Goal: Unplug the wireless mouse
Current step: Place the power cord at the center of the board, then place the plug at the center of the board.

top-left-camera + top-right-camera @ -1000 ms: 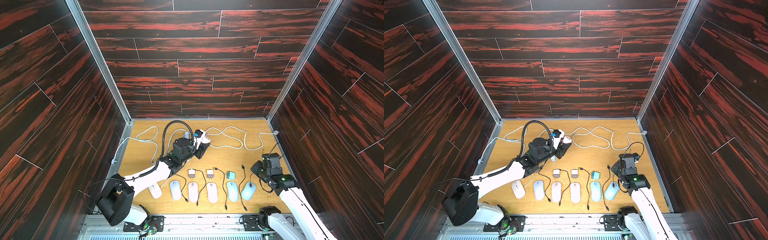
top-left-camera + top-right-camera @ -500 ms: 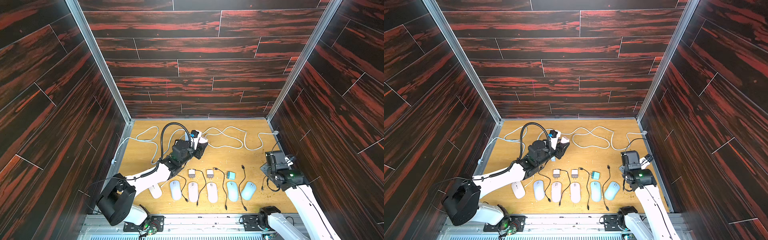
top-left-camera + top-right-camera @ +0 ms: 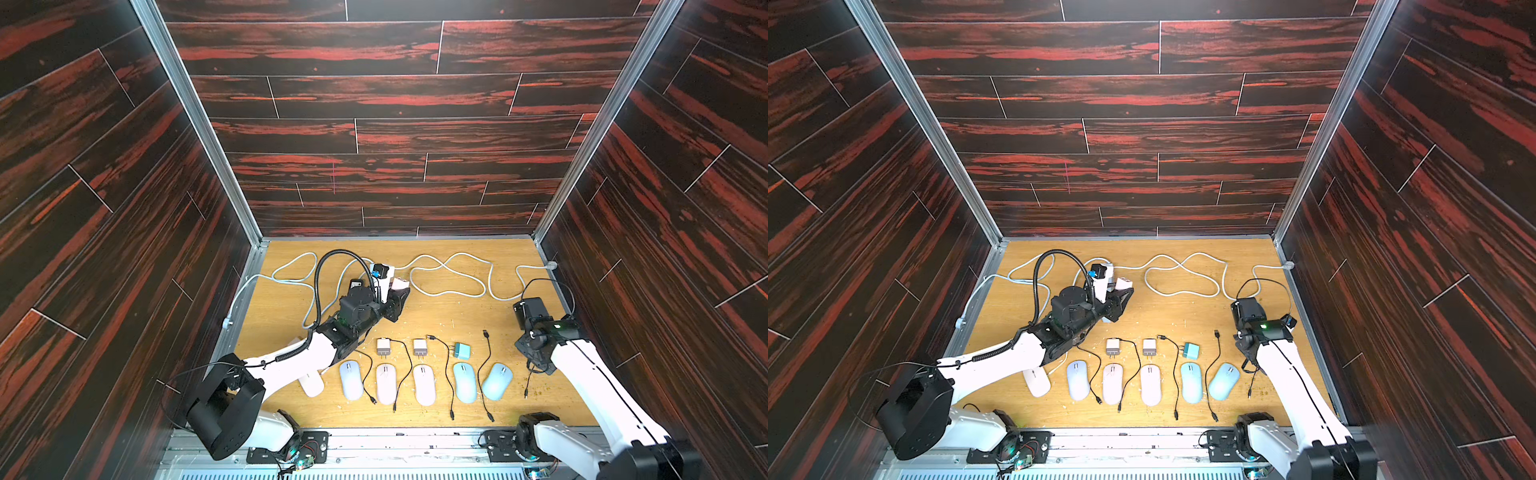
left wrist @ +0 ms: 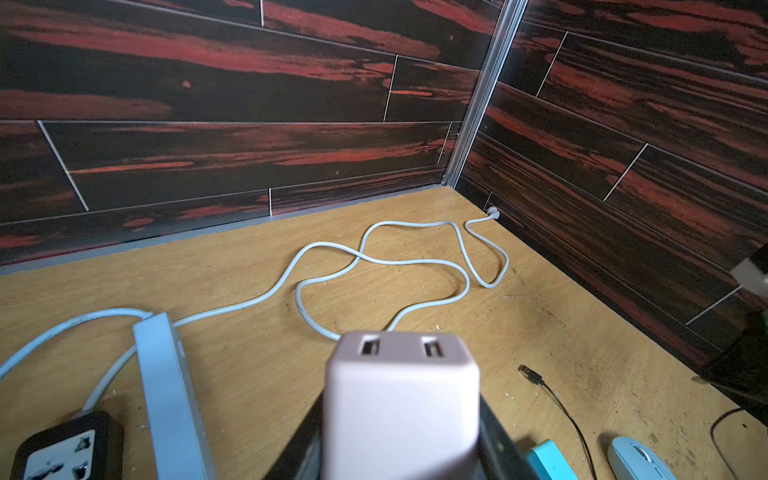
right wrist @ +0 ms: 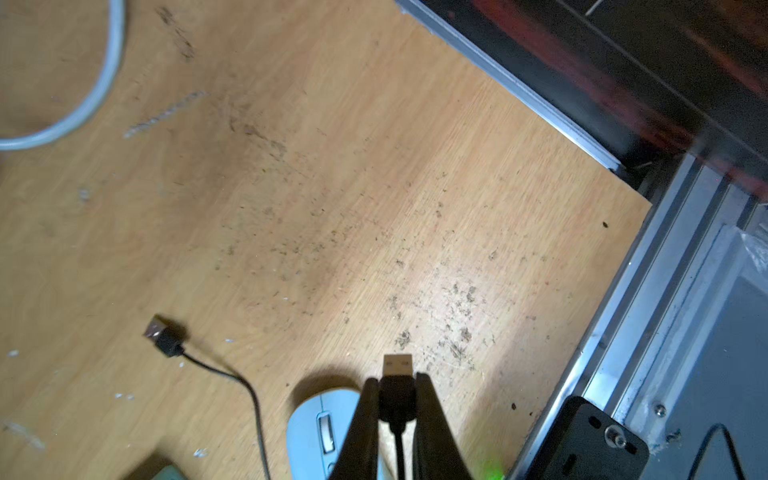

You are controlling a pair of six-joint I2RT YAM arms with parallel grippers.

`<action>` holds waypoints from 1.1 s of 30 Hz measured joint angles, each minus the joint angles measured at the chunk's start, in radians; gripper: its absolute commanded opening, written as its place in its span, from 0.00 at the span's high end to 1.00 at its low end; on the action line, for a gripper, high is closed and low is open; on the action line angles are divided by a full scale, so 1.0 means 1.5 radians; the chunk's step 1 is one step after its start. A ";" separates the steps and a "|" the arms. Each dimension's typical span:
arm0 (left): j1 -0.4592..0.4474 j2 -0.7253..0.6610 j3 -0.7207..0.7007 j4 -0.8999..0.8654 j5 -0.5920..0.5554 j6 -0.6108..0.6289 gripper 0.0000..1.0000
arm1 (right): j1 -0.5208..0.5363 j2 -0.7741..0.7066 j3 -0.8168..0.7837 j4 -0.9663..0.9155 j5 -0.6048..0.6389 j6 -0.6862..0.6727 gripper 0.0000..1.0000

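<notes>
My right gripper (image 5: 397, 384) is shut on a black USB plug (image 5: 397, 365), whose metal tip sticks out past the fingertips. Its thin black cable (image 3: 528, 380) runs down to a loose end right of the light blue wireless mouse (image 3: 496, 380) and stays apart from it. That mouse (image 5: 320, 432) lies just beneath the jaws in the right wrist view. My left gripper (image 3: 394, 302) is shut on a pale pink two-port charger (image 4: 401, 399), held above the table beside the white power strip (image 4: 166, 395). In both top views the right jaws are hidden under the wrist.
Several more mice (image 3: 386, 382) lie in a row near the front edge, with loose black cables (image 3: 484, 365) and small chargers (image 3: 461, 351) behind them. A long white cord (image 3: 449, 278) snakes across the back. A black adapter (image 4: 62, 449) sits beside the strip. The right wall is close to my right arm.
My right gripper has moved toward the front right, still holding the plug. The left arm with the charger has barely shifted.
</notes>
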 measured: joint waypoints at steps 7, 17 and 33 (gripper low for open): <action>0.000 -0.025 -0.011 -0.002 0.001 -0.014 1.00 | -0.071 0.098 -0.070 0.133 -0.043 -0.057 0.69; 0.000 -0.029 -0.021 0.005 0.058 -0.018 1.00 | -0.082 0.106 -0.068 0.224 -0.058 -0.092 0.18; -0.083 0.194 0.203 -0.120 0.139 -0.024 1.00 | -0.124 -0.093 0.052 0.262 -0.316 -0.212 0.23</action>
